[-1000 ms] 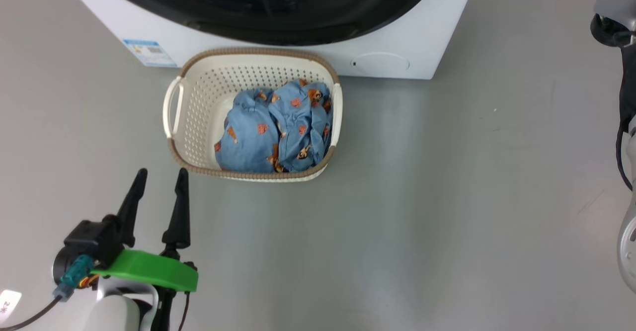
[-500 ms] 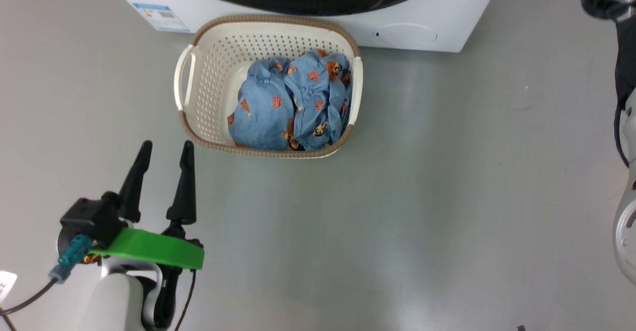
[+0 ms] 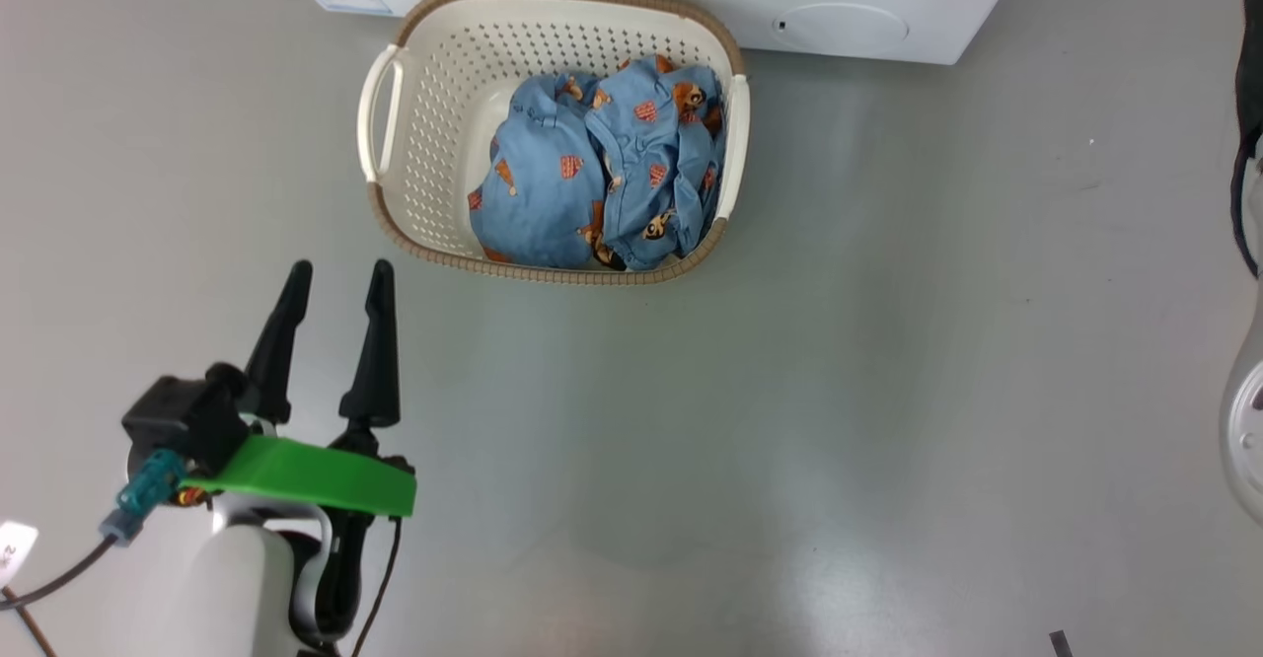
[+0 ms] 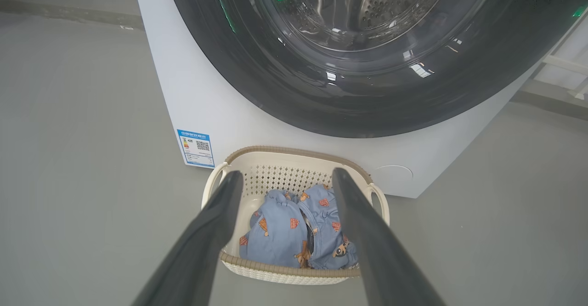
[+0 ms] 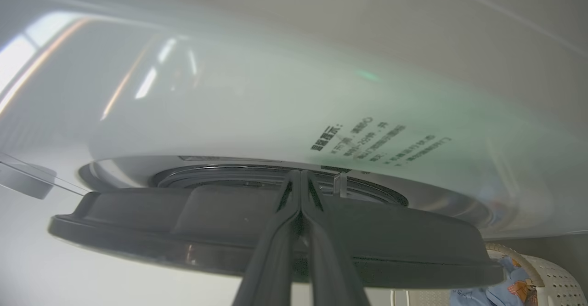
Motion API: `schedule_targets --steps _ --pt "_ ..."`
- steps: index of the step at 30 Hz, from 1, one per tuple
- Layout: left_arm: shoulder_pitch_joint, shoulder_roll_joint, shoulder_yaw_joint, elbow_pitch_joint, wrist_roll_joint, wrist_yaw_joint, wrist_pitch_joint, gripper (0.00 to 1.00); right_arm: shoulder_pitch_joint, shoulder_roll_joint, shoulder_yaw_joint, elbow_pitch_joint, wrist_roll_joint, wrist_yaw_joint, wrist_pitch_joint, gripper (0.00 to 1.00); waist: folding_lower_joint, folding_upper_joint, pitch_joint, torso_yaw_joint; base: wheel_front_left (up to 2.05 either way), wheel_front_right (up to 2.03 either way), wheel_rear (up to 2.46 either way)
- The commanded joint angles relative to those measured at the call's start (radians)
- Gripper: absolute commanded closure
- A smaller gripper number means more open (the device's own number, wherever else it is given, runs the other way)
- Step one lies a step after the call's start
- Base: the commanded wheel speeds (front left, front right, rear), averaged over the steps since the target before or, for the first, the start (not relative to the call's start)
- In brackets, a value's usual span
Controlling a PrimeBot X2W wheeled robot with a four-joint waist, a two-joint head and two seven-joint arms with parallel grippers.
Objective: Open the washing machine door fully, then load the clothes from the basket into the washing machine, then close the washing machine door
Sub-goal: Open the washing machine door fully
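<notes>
The door (image 5: 138, 225) shows its rim dead ahead of the right gripper (image 5: 301, 175), fingers pinched together on nothing. The left gripper (image 3: 340, 267), spread and empty, hangs near-left of the basket (image 3: 444, 75).

One washing machine (image 4: 206, 104), one door (image 4: 275, 90), one basket (image 3: 434, 95); clothes (image 3: 548, 193) seemingly two garments
</notes>
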Motion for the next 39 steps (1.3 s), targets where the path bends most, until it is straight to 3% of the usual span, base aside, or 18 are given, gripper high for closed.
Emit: schedule_targets --steps 1,18,26,39 --pt "-0.022 0.025 0.025 -0.022 -0.011 -0.002 -0.006 0.00 -0.043 0.028 -0.001 -0.023 -0.022 0.003 0.003 1.00 0.0000 0.0000 0.010 0.007 0.00 0.00 0.00" --pt "-0.042 0.025 0.003 -0.016 -0.046 -0.002 -0.006 0.00 -0.110 0.056 -0.039 0.026 -0.127 0.003 0.056 1.00 0.0000 0.0000 0.031 0.033 0.00 0.00 0.00" --pt "-0.046 0.025 -0.004 -0.027 -0.042 -0.002 -0.006 0.00 -0.072 0.047 -0.054 0.013 -0.134 0.003 0.202 1.00 0.0000 0.0000 0.011 0.036 0.00 0.00 0.00" --pt "-0.025 0.025 0.001 -0.047 -0.022 -0.002 -0.006 0.00 0.071 0.068 -0.092 -0.113 -0.143 0.003 0.485 1.00 0.0000 0.0000 -0.044 0.028 0.00 0.00 0.00"
